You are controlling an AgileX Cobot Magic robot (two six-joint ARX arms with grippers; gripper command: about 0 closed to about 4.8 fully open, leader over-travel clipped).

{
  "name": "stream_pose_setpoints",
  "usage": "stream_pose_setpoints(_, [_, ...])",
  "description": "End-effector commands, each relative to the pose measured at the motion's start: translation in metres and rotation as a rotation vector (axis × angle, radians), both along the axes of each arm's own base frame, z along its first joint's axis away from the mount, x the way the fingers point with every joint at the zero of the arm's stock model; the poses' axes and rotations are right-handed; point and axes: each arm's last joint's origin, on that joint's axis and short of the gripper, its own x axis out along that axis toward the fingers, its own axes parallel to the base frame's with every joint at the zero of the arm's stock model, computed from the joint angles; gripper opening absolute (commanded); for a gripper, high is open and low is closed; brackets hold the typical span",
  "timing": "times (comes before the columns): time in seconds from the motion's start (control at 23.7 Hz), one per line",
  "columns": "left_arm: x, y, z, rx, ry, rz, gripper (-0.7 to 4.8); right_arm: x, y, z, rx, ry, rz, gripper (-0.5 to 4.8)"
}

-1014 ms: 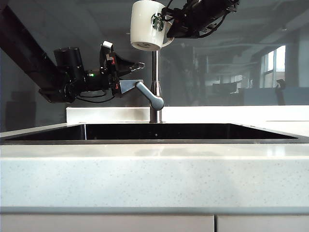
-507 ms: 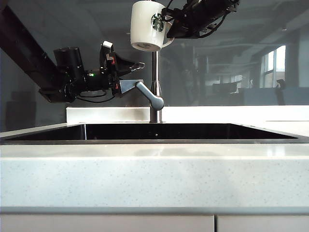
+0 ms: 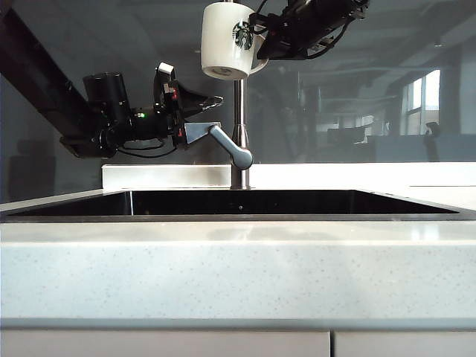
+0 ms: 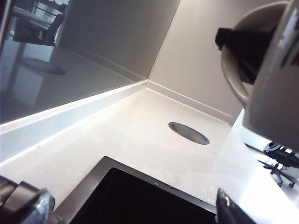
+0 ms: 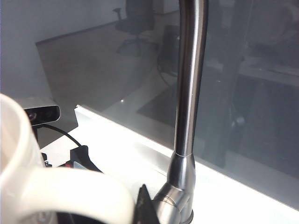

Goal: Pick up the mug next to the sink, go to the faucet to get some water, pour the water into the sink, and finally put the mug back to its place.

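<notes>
While the right gripper point(image 3: 262, 41) is clamped on the handle of the mug point(image 3: 227, 41), holding it high beside the faucet point(image 3: 239, 126), the left gripper point(image 3: 208, 111) stands with jaws apart at the lever point(image 3: 230, 146), above the sink point(image 3: 238, 202).

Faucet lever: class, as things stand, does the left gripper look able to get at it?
Probably yes. The left gripper is open right beside the faucet lever, one finger above it, nothing between. The right gripper holds the mug well above, clear of it.

Colours you see — white, steel, black

Your white mug point(image 3: 225, 41) bears a green logo; brushed-steel faucet point(image 3: 239, 134); glossy black sink point(image 3: 238, 202) — pale speckled countertop point(image 3: 238, 268).
</notes>
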Motion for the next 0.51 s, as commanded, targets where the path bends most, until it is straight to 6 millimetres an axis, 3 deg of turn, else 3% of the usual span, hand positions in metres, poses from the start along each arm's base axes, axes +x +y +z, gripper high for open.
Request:
stream_pose_setpoints(0.04, [-0.002,-0.002,0.006,0.011,-0.099,-0.005,4.79,-0.004,-0.001,0.021,0.053,-0.101,0.003,-0.04])
stream_pose_setpoints(0.51, [0.008,0.001,-0.003,0.036,-0.221,0.216,4.79,-0.004,-0.001,0.022,0.055,-0.109,-0.011,-0.04])
